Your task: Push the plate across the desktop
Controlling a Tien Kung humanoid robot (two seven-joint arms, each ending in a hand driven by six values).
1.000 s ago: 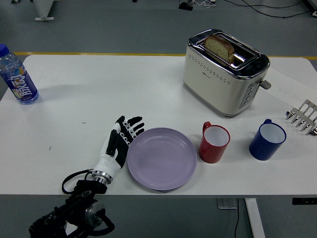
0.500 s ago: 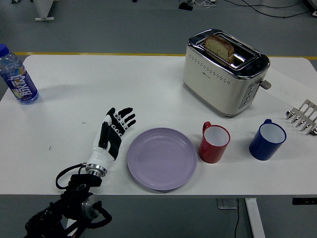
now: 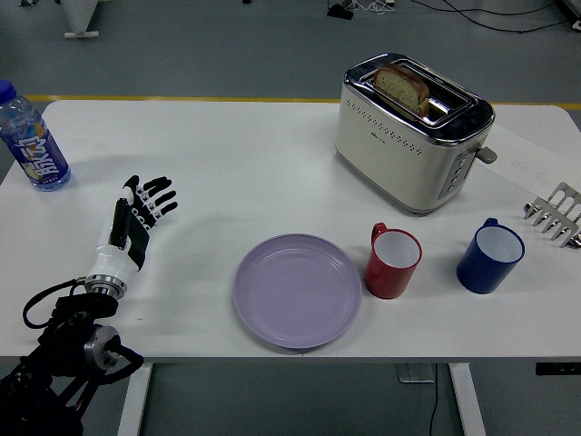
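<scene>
The red mug (image 3: 393, 262) stands just right of the purple plate (image 3: 298, 290), with a toaster (image 3: 413, 130) behind. The left hand (image 3: 136, 225) hovers released, well apart, over the white table (image 3: 227, 163).

Lilac plate (image 3: 297, 290), empty, flat, near table edge

Lilac plate (image 3: 297, 291), red mug (image 3: 392, 262), blue mug (image 3: 489, 255), cream toaster (image 3: 410, 132)
</scene>
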